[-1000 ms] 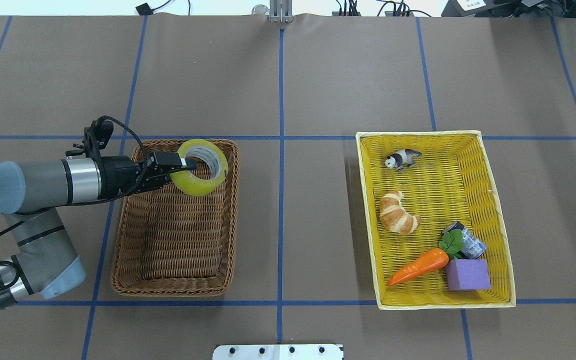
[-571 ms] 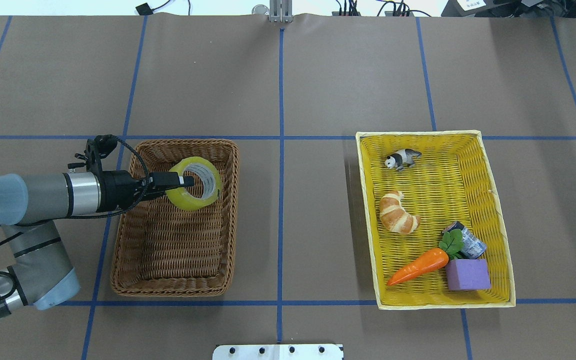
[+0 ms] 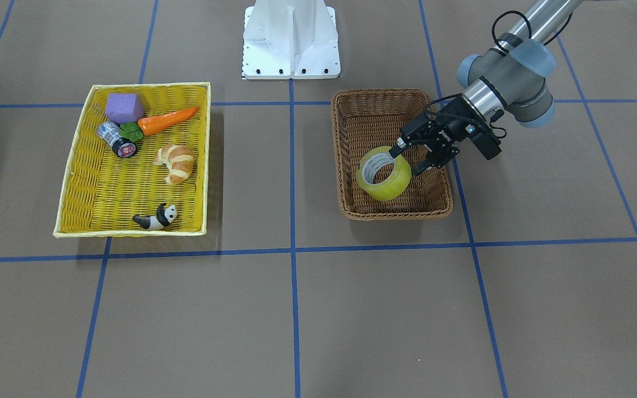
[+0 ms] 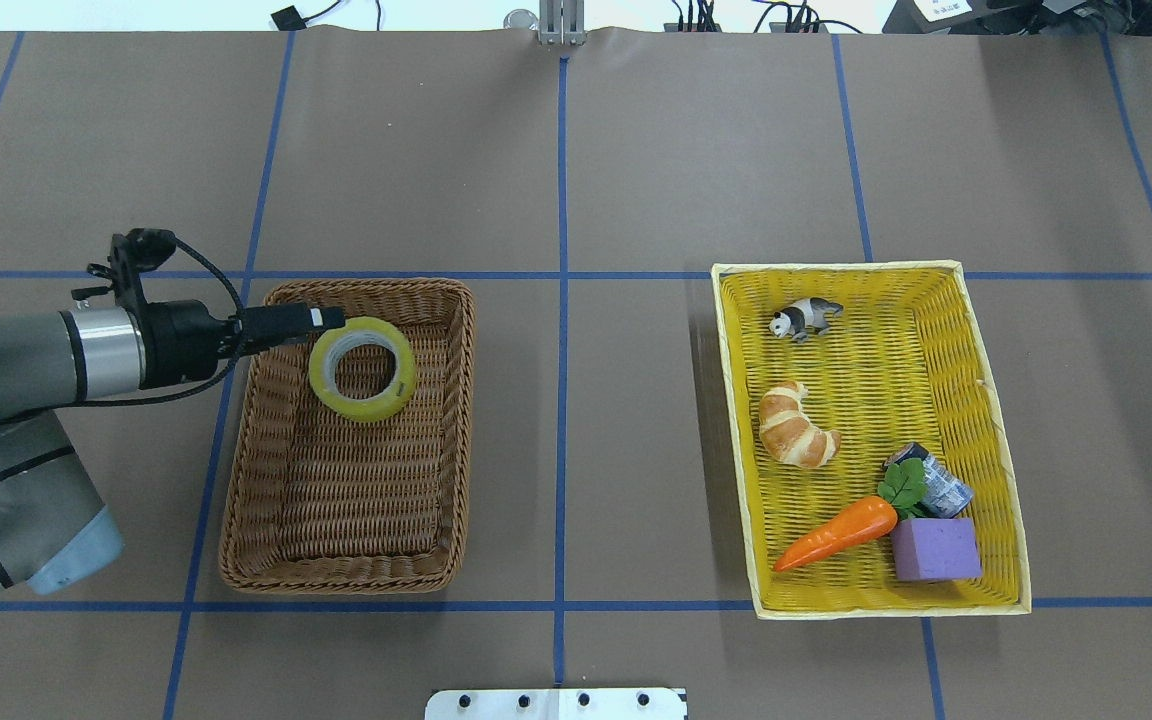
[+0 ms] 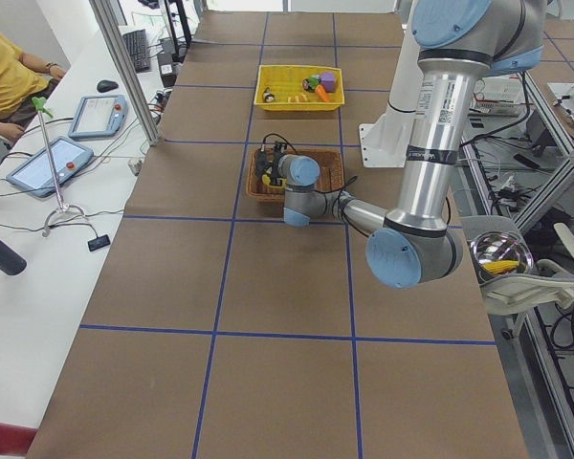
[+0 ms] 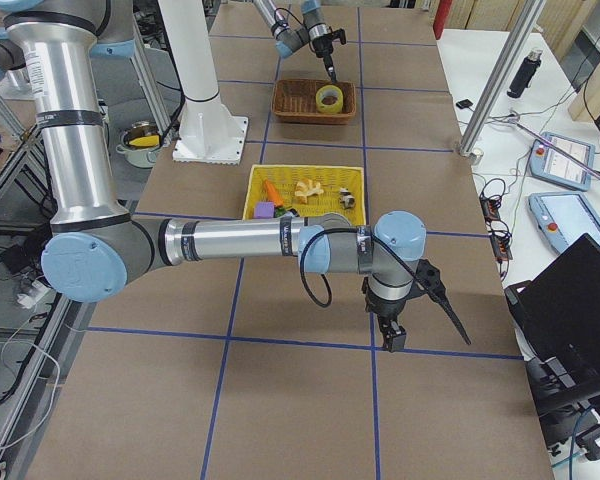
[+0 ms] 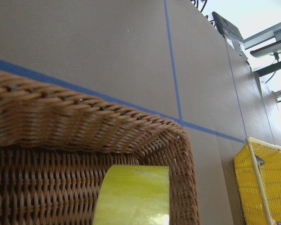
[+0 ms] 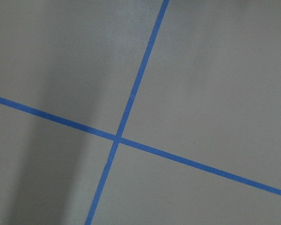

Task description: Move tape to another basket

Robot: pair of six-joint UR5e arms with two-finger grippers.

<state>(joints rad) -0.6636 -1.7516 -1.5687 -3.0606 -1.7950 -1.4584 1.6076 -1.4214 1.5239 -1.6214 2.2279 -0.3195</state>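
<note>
Tape (image 4: 366,407) tilted in basket (image 4: 351,500), left tool (image 3: 406,160) spread wide in front view, overhead shows one finger (image 4: 286,322), right tool (image 6: 389,340) unclear.

Bright, even light fills the surface (image 4: 636,150); seen from overhead, the yellow tray (image 4: 836,268) casts a soft shadow toward 9 o'clock. The left wrist view blows out at 1 o'clock; the tape (image 7: 131,197) there looks perhaps slightly soft.

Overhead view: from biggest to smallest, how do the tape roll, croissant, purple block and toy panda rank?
Tape roll, largest.
Then croissant and purple block, too alike to rank.
Toy panda, smallest.
</note>
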